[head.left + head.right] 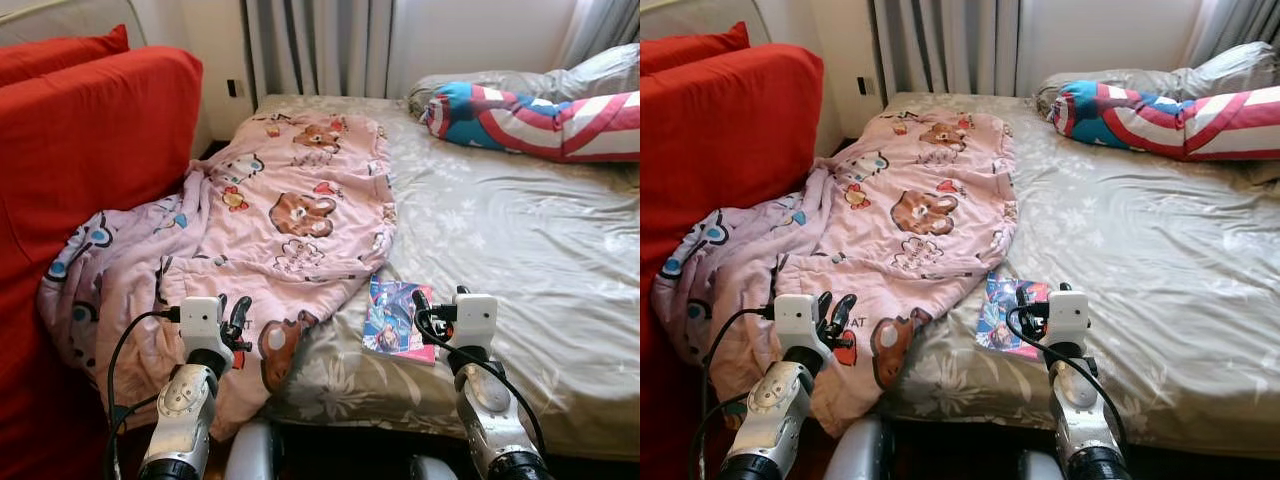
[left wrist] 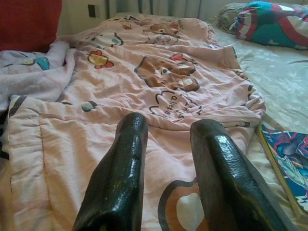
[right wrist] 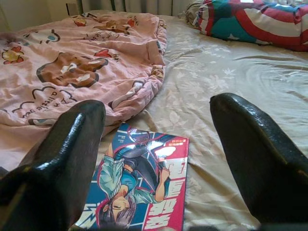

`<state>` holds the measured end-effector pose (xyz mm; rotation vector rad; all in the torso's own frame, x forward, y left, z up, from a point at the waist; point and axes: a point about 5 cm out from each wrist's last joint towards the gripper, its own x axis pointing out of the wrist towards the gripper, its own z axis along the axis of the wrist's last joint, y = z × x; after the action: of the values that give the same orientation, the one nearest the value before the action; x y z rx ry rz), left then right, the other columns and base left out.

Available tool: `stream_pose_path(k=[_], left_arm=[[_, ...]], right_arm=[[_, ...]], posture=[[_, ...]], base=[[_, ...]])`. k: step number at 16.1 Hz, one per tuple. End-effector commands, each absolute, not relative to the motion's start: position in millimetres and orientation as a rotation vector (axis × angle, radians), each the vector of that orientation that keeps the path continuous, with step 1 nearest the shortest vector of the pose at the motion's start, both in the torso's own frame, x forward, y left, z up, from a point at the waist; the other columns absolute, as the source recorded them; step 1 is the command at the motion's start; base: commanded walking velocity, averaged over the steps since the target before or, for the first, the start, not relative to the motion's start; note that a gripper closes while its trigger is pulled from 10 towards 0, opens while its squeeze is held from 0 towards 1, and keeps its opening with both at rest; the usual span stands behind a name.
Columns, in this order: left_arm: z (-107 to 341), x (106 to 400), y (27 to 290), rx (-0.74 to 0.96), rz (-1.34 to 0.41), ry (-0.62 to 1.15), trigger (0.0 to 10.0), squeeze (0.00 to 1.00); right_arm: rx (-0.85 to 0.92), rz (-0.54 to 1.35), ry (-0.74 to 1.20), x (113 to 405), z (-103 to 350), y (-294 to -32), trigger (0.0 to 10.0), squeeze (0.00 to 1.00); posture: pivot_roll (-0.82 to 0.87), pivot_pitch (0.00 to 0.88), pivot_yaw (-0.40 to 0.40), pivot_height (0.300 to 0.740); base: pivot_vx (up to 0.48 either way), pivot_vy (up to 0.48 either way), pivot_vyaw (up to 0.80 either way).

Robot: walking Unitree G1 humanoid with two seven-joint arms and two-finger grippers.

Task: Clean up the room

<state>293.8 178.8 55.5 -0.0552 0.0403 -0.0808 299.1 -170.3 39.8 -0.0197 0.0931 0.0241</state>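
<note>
Two silver metal arms w/ rounded, ribbed casings and dark collars near the base. Each ends in a boxy white wrist block w/ a small black port on the side. Thin black cables loop off both blocks. Left pincer [image 1: 237,318] and right pincer [image 1: 424,305] have glossy black fingers [image 2: 120,183], chunky, slightly textured, rounded tips.

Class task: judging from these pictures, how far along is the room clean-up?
Nothing looks done yet. The pink blanket lies rumpled, spilling off the bed; the comic book lies on the sheet. Right gripper is open over the book, left gripper open over the blanket; both hold nothing.
</note>
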Motion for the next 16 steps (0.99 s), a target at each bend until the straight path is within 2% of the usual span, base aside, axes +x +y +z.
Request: stream_pose_path(k=[1,4,5,8,9,16], left_arm=[[57.4,294.4,179.1,-0.049,-0.087,0.041,10.0,0.0],[57.3,294.4,178.9,-0.045,-0.09,0.044,10.0,0.0],[57.4,294.5,179.1,-0.044,-0.09,0.045,10.0,0.0],[57.3,294.7,179.2,-0.044,-0.091,0.046,10.0,0.0],[57.4,295.1,179.2,-0.045,-0.092,0.046,10.0,0.0],[58.0,295.6,179.0,-0.045,-0.096,0.043,10.0,0.0]], right_arm=[[-0.02,0.032,0.082,300.5,42.1,-168.9,10.0,0.0],[-0.034,0.046,0.088,299.7,40.8,-166.6,10.0,0.0],[-0.047,0.056,0.088,299.4,40.6,-165.5,10.0,0.0],[-0.051,0.063,0.087,299.0,40.2,-164.3,10.0,0.0],[-0.006,0.04,0.092,298.7,39.2,-165.8,10.0,0.0],[-0.012,0.026,0.11,298.5,36.9,-168.2,10.0,0.0]], posture=[[-0.02,0.016,0.023,0.598],[-0.02,0.017,0.024,0.598],[-0.02,0.017,0.024,0.598],[-0.02,0.017,0.025,0.598],[-0.02,0.018,0.025,0.598],[-0.02,0.019,0.026,0.598]], base=[[0.0,0.0,0.0],[0.0,0.0,0.0],[0.289,0.0,0.0],[0.324,0.0,0.73],[0.326,0.0,0.0],[0.279,0.0,0.0]])
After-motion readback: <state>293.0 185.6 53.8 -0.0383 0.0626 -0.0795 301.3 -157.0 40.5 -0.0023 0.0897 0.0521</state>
